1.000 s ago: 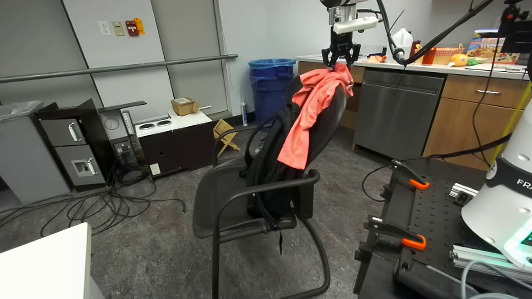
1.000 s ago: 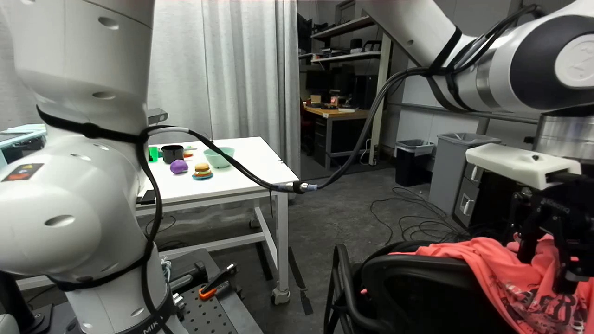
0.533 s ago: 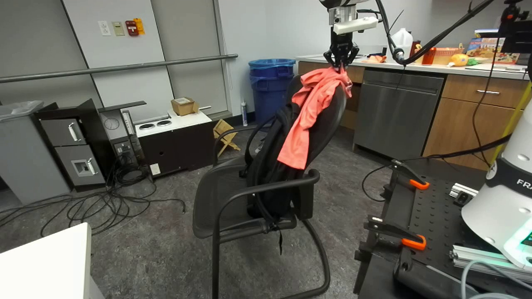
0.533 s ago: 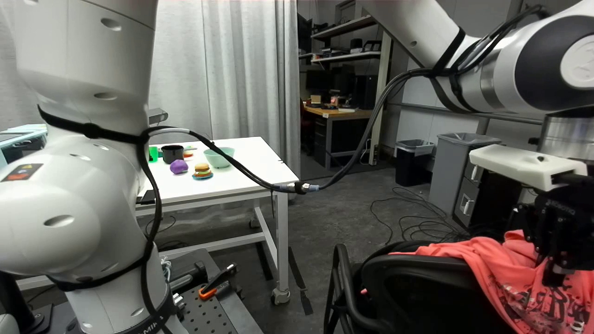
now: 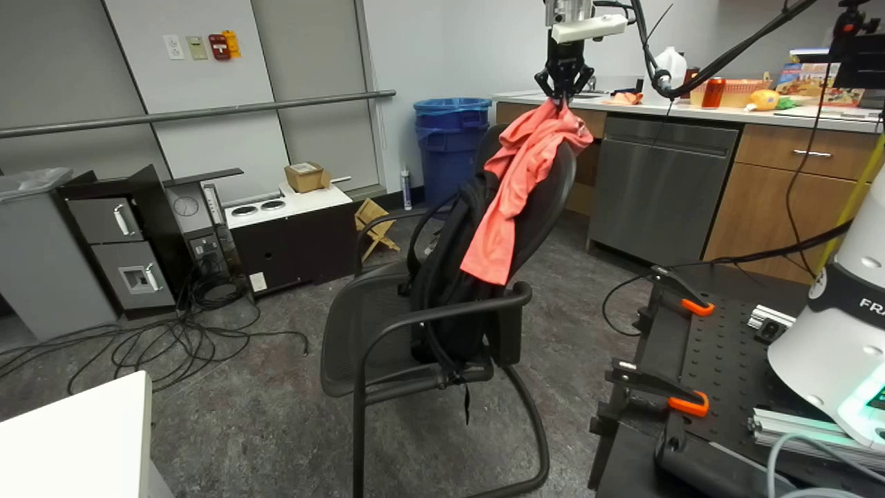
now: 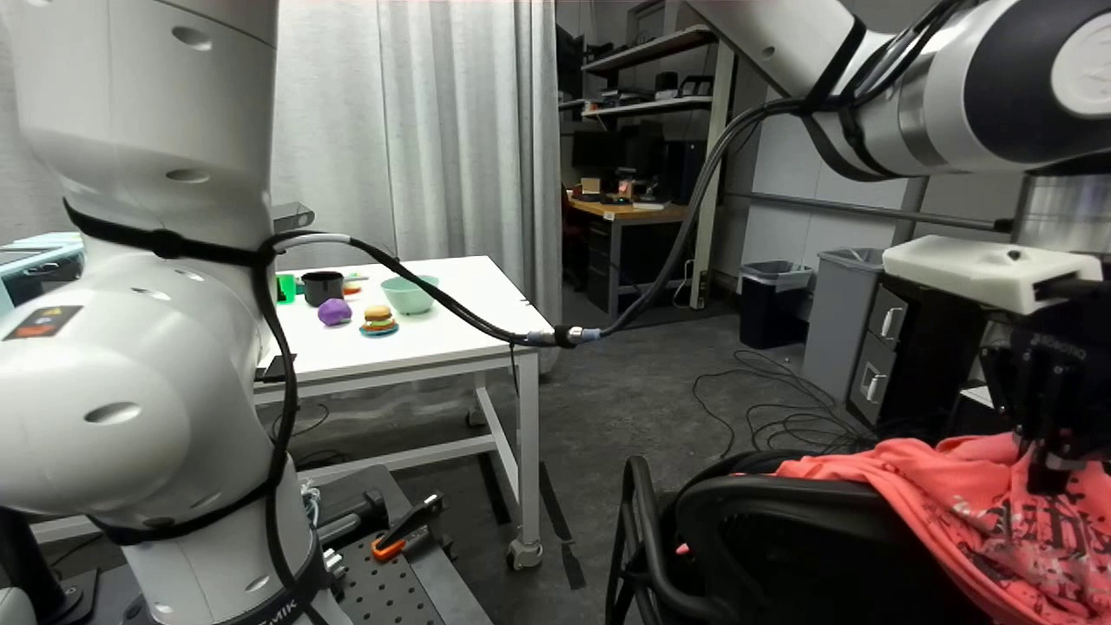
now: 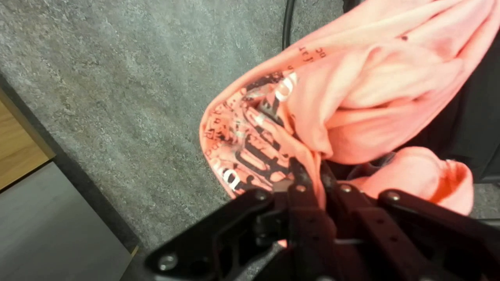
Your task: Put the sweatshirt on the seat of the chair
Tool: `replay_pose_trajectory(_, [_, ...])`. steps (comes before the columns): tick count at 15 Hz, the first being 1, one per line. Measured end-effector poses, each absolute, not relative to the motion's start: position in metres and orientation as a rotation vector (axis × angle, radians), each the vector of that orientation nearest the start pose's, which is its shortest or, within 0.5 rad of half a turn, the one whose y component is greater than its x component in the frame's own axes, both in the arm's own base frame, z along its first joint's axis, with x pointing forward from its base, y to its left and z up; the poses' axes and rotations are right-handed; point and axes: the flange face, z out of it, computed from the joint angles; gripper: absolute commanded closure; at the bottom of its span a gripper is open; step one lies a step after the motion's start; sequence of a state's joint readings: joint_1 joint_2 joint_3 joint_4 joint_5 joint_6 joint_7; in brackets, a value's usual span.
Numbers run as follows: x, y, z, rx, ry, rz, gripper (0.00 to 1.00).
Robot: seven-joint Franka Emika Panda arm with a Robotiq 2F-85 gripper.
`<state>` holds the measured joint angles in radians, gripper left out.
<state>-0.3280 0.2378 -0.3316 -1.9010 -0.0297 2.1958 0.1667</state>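
Observation:
The coral-pink sweatshirt (image 5: 522, 173) is draped over the top of the chair's backrest, one strip hanging down its front side. Black and white print shows on the sweatshirt (image 7: 258, 152) in the wrist view. My gripper (image 5: 561, 101) is just above the backrest, shut on a pinched fold of it; in the wrist view the cloth runs between the fingers (image 7: 302, 175). The rest of the garment still lies against the backrest (image 6: 807, 529). Below, the black mesh seat (image 5: 359, 339) of the chair faces away from the robot's base. An exterior view cuts off part of the sweatshirt (image 6: 972, 512) at its edge.
A black backpack (image 5: 449, 290) leans on the backrest, covering the rear of the seat. Armrests (image 5: 442, 315) flank the seat. Behind the chair stand a blue bin (image 5: 453, 152) and a counter (image 5: 664, 114). A white table (image 6: 469, 304) holds toy food and bowls.
The jaws have gone from open to shut on the sweatshirt. After that the gripper has risen a little, pulling the pinched fold up into a small peak.

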Motion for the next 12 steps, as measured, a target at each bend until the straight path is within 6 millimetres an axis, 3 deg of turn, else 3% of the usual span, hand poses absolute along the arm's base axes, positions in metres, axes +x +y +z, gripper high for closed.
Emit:
replay_pose_trajectory(7, [0.508,-0.332,0.456,-2.897,1.282,-0.283,0.98])
replay_pose_trajectory(12, [0.529,-0.280,0.492,-2.845,1.221,-0.428,0.98])
